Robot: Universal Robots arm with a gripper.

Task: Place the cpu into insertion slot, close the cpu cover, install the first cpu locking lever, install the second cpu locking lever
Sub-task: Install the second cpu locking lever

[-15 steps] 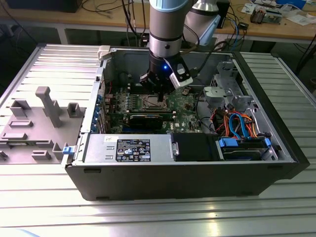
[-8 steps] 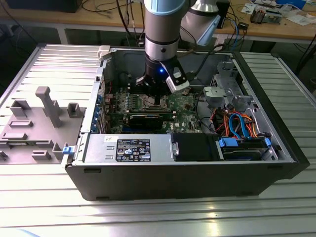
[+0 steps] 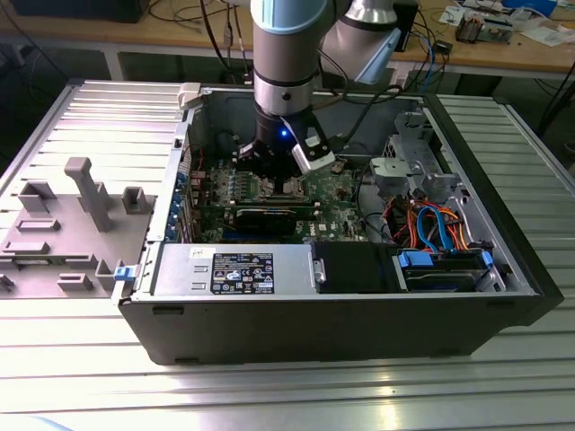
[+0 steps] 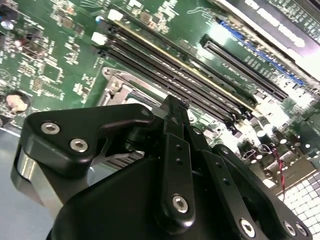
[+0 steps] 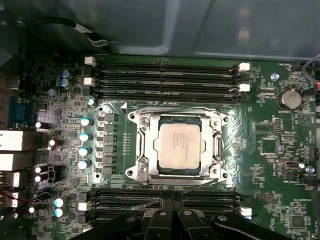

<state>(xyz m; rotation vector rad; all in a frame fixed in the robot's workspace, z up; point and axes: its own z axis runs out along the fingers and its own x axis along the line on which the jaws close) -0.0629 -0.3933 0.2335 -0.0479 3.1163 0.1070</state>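
Note:
In the first wrist view the cpu [image 5: 179,145], silver-grey and square, lies flat in the insertion slot [image 5: 220,173]. The shiny cpu cover [image 5: 145,146] is folded down around it, framing it through its window. One thin wire locking lever [image 5: 175,108] runs along the slot's far side. The other lever [image 5: 200,188] slants out on the near side, just by my fingertips. My gripper [image 5: 167,196] has its black fingers pressed together at the slot's near edge, over the memory slots. In the second wrist view the gripper [image 4: 174,106] hovers close to the slot's corner [image 4: 116,82]. In the exterior view the gripper [image 3: 269,171] is low inside the computer case, above the slot [image 3: 286,189].
Long black memory slots [image 5: 165,80] flank the socket on two sides. A black graphics card [image 3: 269,218] lies in front of it, then the power supply [image 3: 234,269]. Cables and a drive bay [image 3: 431,229] fill the exterior view's right. A grey fixture [image 3: 81,193] stands outside the case.

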